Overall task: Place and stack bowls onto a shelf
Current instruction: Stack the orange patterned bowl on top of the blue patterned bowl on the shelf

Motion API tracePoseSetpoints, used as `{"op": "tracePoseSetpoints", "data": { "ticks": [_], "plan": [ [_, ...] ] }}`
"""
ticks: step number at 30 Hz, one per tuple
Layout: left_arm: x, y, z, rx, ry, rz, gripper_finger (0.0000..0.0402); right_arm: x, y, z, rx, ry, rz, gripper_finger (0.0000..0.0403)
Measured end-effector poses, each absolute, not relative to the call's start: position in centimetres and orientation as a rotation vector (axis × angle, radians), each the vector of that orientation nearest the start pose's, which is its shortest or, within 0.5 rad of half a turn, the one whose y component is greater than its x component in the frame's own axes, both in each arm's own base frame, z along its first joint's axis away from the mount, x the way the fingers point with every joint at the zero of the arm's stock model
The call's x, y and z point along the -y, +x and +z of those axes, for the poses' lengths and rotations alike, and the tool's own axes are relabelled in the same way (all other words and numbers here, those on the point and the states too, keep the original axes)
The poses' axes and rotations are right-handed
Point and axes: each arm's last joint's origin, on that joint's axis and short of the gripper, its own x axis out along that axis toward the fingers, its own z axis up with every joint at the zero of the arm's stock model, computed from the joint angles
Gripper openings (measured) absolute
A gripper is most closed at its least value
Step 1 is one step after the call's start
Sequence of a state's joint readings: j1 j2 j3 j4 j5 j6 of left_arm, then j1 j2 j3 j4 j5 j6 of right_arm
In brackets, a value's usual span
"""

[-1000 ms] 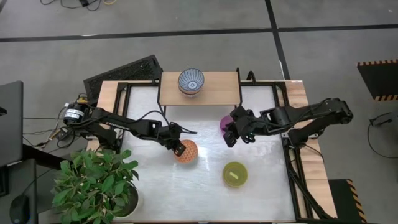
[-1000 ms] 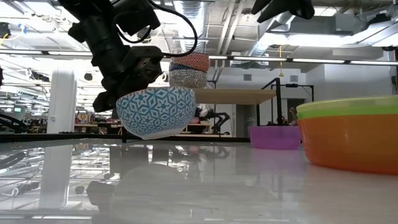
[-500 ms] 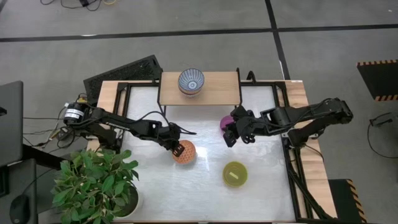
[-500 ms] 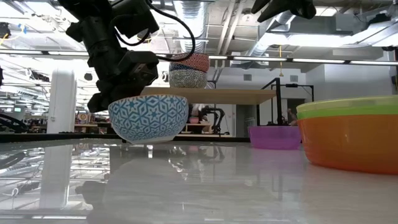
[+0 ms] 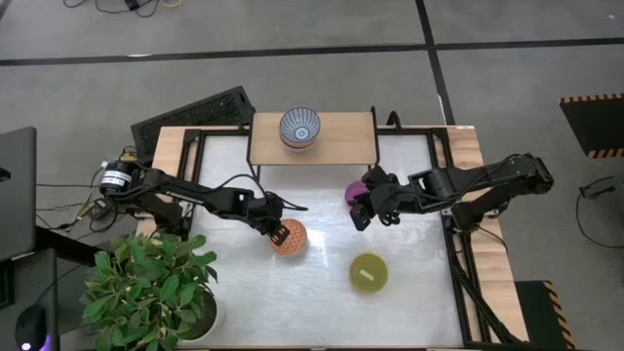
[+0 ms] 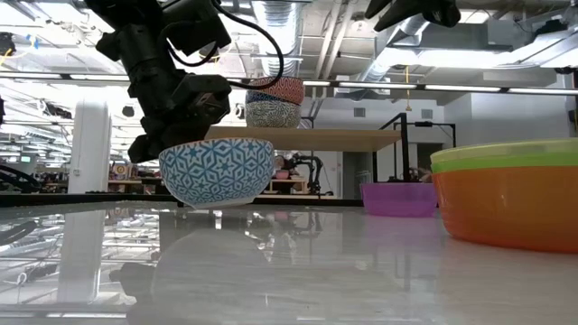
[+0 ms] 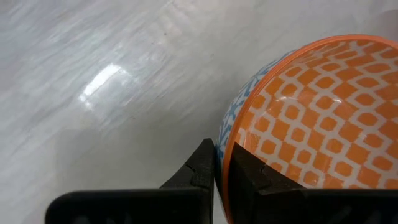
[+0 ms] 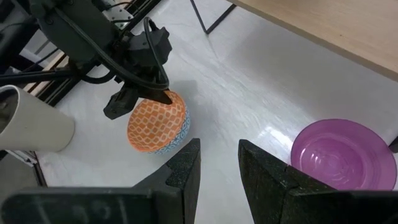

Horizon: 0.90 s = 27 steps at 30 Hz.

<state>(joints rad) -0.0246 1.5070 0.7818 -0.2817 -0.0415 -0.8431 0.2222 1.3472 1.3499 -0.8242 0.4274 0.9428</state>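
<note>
We see our left claw (image 5: 278,230) pinched on the rim of the orange patterned bowl (image 5: 291,237), one finger inside and one outside, the bowl near the middle of the glossy white surface (image 5: 322,292) with bare room toward its near edge. Our right claw (image 5: 363,212) hangs with fingers parted just beside the smooth purple bowl (image 5: 351,192), which sits by the shelf's right front leg. The light wood shelf (image 5: 341,141) along the far edge carries a stack topped by the blue-grey patterned bowl (image 5: 299,127) at its left, leaving its right side bare, while the olive-yellow bowl (image 5: 370,273) sits toward the near right.
</note>
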Motion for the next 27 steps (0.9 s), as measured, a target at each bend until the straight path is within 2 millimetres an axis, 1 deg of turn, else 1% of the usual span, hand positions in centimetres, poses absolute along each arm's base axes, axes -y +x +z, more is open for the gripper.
{"op": "tracePoseSetpoints", "data": {
  "ticks": [6, 10, 13, 19, 27],
  "plan": [
    [0.6, 27.8, 16.8, -0.936, -0.743, 0.437, 0.0007, -4.9, 27.1, 34.9, -0.626, 0.628, -0.534, 0.0134],
    [0.6, 27.8, 16.8, -0.936, -0.744, 0.437, 0.0007, -5.5, 27.6, 34.7, -0.622, 0.631, -0.513, 0.0134],
    [0.6, 27.8, 16.8, -0.938, -0.747, 0.434, 0.0007, -6.0, 27.9, 34.0, -0.653, 0.614, -0.509, 0.0134],
    [0.6, 27.8, 16.8, -0.939, -0.742, 0.431, 0.0007, -6.3, 28.4, 33.8, -0.651, 0.653, -0.492, 0.0134],
    [0.6, 27.7, 16.7, -0.943, -0.728, 0.432, 0.0007, -6.5, 28.5, 33.8, -0.644, 0.682, -0.491, 0.0134]
  ]
}}
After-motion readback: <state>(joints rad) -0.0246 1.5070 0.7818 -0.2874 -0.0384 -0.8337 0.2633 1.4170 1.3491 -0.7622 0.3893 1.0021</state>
